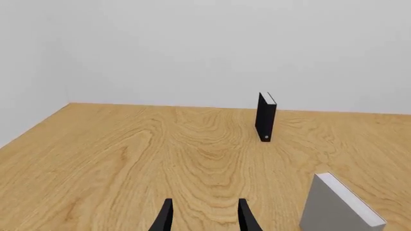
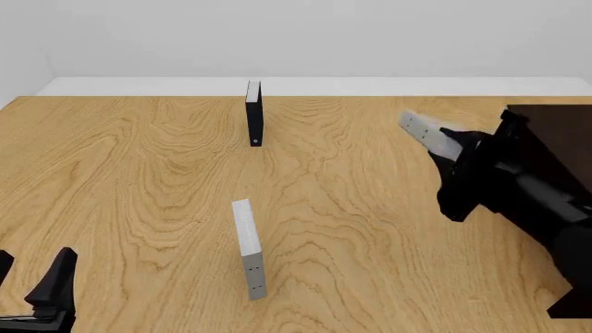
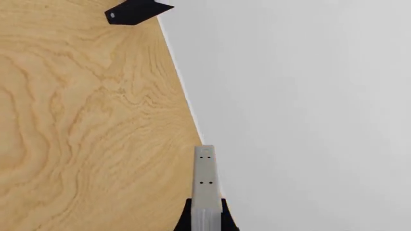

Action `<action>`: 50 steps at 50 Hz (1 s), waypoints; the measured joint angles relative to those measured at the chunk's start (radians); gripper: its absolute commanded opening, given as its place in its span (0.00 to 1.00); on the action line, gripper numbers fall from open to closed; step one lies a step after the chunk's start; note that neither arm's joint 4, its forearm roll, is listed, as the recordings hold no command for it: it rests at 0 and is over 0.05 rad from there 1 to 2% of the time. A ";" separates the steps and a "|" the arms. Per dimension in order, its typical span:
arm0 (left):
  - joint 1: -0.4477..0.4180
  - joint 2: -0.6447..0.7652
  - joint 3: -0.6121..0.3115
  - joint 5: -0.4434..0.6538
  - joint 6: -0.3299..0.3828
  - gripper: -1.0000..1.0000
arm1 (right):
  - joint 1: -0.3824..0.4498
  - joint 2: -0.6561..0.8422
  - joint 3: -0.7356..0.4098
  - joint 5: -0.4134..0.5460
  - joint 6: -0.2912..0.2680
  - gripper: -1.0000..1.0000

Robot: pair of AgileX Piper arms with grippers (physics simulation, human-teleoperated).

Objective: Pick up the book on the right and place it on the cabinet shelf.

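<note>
left gripper (image 2: pixel 32 286): lower left corner of front view, fingers spread, nothing between them, low over the table (image 2: pixel 138 180)
black book (image 2: pixel 254 112): upper centre, standing upright on the table, spine dot near its base; well apart from both grippers
thin grey book (image 2: pixel 248 248): lower centre, upright on the table, two spine dots near the bottom; right of left gripper, not touching it
book (image 2: pixel 428 133): upper right, off the table, tilted, far end pointing up-left; spine shows dot pairs in right wrist view
right gripper (image 2: pixel 458 149): right of frame, raised, fingers pinching the book by one end
cabinet (image 2: pixel 564 149): far right edge, dark, mostly behind the right arm; shelf itself can't be made out
</note>
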State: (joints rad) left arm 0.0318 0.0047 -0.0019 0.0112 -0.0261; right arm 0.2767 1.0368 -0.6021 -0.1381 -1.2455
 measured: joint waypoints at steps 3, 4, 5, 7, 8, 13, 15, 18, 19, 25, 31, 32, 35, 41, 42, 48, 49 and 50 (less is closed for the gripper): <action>0.001 0.000 0.000 -0.001 -0.001 1.00 | -0.001 -0.008 0.028 -0.058 -0.007 0.00; 0.001 0.000 0.000 -0.001 -0.001 1.00 | -0.001 -0.011 0.035 -0.076 -0.008 0.00; 0.001 0.000 0.000 -0.001 -0.001 1.00 | -0.001 -0.013 0.043 -0.092 -0.009 0.00; 0.001 0.000 0.000 -0.001 -0.002 1.00 | -0.004 -0.018 0.062 -0.128 -0.014 0.00; 0.001 0.000 0.000 -0.001 -0.002 1.00 | -0.007 -0.020 0.072 -0.146 -0.020 0.00; 0.002 0.000 0.000 -0.001 -0.005 1.00 | -0.011 -0.031 0.123 -0.221 -0.040 0.00; 0.002 -0.001 0.000 -0.001 -0.005 1.00 | -0.013 -0.035 0.144 -0.246 -0.048 0.00; 0.001 -0.001 0.000 -0.001 -0.007 1.00 | -0.014 -0.039 0.173 -0.283 -0.056 0.00; 0.001 -0.001 0.000 -0.001 -0.008 1.00 | -0.013 -0.038 0.182 -0.295 -0.058 0.00; 0.001 -0.002 0.000 -0.001 -0.010 1.00 | -0.012 -0.016 0.248 -0.391 -0.080 0.00; 0.003 -0.003 0.000 0.000 -0.014 1.00 | -0.019 0.016 0.310 -0.491 -0.090 0.00; 0.003 -0.003 0.000 0.000 -0.014 1.00 | -0.022 0.020 0.319 -0.504 -0.092 0.00; 0.004 -0.003 0.000 0.000 -0.016 1.00 | -0.037 0.031 0.348 -0.547 -0.098 0.00; 0.006 -0.003 0.001 0.000 -0.019 1.00 | -0.061 0.052 0.395 -0.617 -0.108 0.00; 0.006 -0.003 0.001 0.000 -0.019 1.00 | -0.065 0.055 0.402 -0.628 -0.110 0.00; 0.007 -0.003 0.001 0.000 -0.021 1.00 | -0.088 0.064 0.432 -0.669 -0.108 0.00; 0.007 -0.003 0.001 0.000 -0.021 1.00 | -0.092 0.066 0.435 -0.673 -0.107 0.00; 0.007 -0.003 0.001 0.000 -0.021 1.00 | -0.096 0.068 0.438 -0.678 -0.105 0.00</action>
State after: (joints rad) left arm 0.0385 0.0020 -0.0013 0.0110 -0.0473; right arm 0.1811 1.1047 -0.1641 -0.8163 -1.3508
